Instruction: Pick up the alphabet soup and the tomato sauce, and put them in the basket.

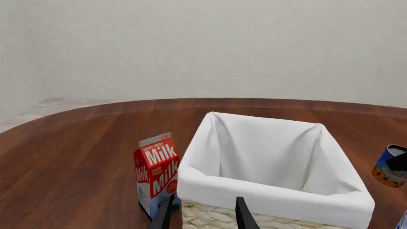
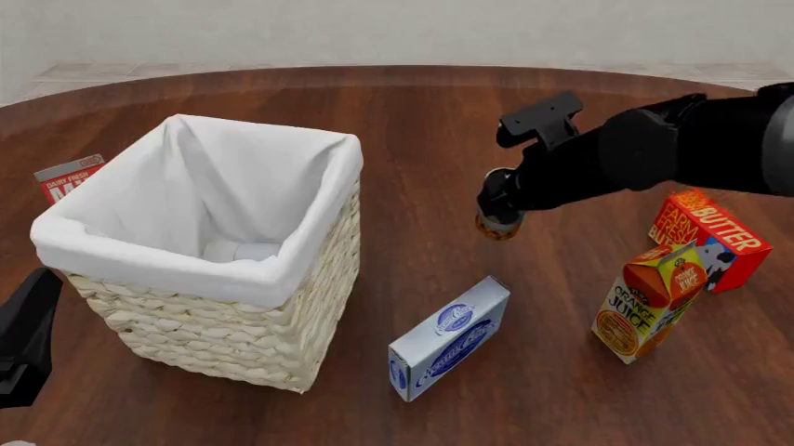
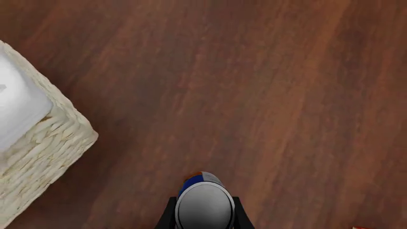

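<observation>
The cream wicker basket (image 2: 223, 325) with a white cloth lining (image 1: 273, 191) stands left of centre. On its floor lies a pale can-like shape (image 2: 242, 249), possibly the tomato sauce; no label marks show. The alphabet soup (image 2: 500, 221), blue-labelled with a silver top (image 3: 205, 206), hangs right of the basket with my right gripper (image 3: 205, 215) shut on it. It also shows past the basket in the left wrist view, as the soup can (image 1: 389, 167). My left gripper (image 1: 203, 214) is open and holds nothing, close to the basket's near-left wall.
A red-and-white milk carton (image 1: 156, 171) stands tight against the basket's left side. In front of the basket to the right lies a blue-and-white flat box (image 2: 449, 336). Further right stand an orange juice carton (image 2: 648, 302) and a red butter box (image 2: 705, 237).
</observation>
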You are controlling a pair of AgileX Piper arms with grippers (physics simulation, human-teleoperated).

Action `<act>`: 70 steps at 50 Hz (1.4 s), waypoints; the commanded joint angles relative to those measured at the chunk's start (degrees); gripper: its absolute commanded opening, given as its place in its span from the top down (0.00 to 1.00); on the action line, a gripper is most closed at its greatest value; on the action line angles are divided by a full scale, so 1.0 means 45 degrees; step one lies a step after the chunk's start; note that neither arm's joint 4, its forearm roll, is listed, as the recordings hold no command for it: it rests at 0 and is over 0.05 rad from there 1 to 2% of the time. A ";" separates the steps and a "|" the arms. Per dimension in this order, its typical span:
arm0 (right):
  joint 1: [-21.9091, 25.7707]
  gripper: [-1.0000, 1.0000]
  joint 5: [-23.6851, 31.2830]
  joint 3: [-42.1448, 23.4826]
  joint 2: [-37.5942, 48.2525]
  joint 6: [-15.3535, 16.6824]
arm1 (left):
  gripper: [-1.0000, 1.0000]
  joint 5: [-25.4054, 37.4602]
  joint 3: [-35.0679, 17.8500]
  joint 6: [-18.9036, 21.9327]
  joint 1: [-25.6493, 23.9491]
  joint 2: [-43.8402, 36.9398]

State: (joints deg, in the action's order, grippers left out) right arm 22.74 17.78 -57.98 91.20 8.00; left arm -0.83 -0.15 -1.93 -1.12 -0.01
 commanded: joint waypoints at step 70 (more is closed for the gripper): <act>0.0817 1.00 0.1828 -0.1377 -0.2496 0.0022 | 0.00 -0.0057 -0.0019 -0.0056 0.0007 0.0000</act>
State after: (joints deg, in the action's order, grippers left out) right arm 25.60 25.20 -62.83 81.34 8.99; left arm -1.03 -0.19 -2.05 -1.15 -0.01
